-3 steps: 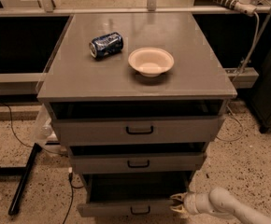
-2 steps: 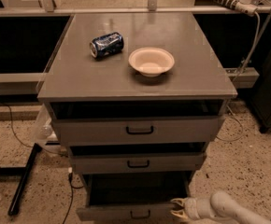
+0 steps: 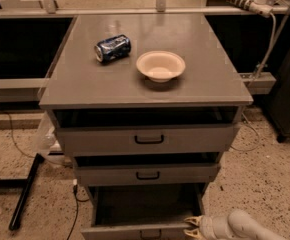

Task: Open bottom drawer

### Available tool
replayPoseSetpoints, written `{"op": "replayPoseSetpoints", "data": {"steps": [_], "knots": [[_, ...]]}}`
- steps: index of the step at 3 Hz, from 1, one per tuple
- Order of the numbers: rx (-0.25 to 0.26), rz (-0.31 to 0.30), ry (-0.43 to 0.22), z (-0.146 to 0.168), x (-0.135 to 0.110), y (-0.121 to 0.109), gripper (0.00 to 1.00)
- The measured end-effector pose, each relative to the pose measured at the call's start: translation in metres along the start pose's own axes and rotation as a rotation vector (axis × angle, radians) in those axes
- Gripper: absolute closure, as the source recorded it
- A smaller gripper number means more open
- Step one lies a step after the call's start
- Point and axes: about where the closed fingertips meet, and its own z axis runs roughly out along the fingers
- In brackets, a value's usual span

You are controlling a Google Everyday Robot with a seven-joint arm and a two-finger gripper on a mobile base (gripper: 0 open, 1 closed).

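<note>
My claw [image 3: 191, 226] sits low at about 5 o'clock in the view, at the end of my pale arm [image 3: 242, 227], which reaches in from 4 o'clock. Its two yellowish fingertips [image 3: 191, 219] stand a little apart, one above the other, closed on the edge of the bottom drawer's front panel. The tips point toward 9 o'clock and sit right at the right end of the bottom drawer's front panel.

The bottom drawer [image 3: 145, 210] lies at 9 o'clock from my claw, pulled well out of the cabinet, its plain grey inside showing. Its small black handle [image 3: 150, 234] is near the claw, also at 9 o'clock. At 12 o'clock from it are the middle drawer [image 3: 147, 174] and the top drawer [image 3: 147, 140].
</note>
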Motion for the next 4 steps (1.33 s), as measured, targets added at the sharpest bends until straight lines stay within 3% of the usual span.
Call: {"op": "replayPoseSetpoints", "data": {"steps": [1, 3, 4], "knots": [[0.0, 0.0, 0.0, 0.0, 0.0, 0.0, 0.81], [0.0, 0.0, 0.0, -0.0018, -0.0016, -0.0007, 0.35], [-0.022, 0.004, -0.009, -0.0003, 0.0016, 0.0091, 0.38]]}}
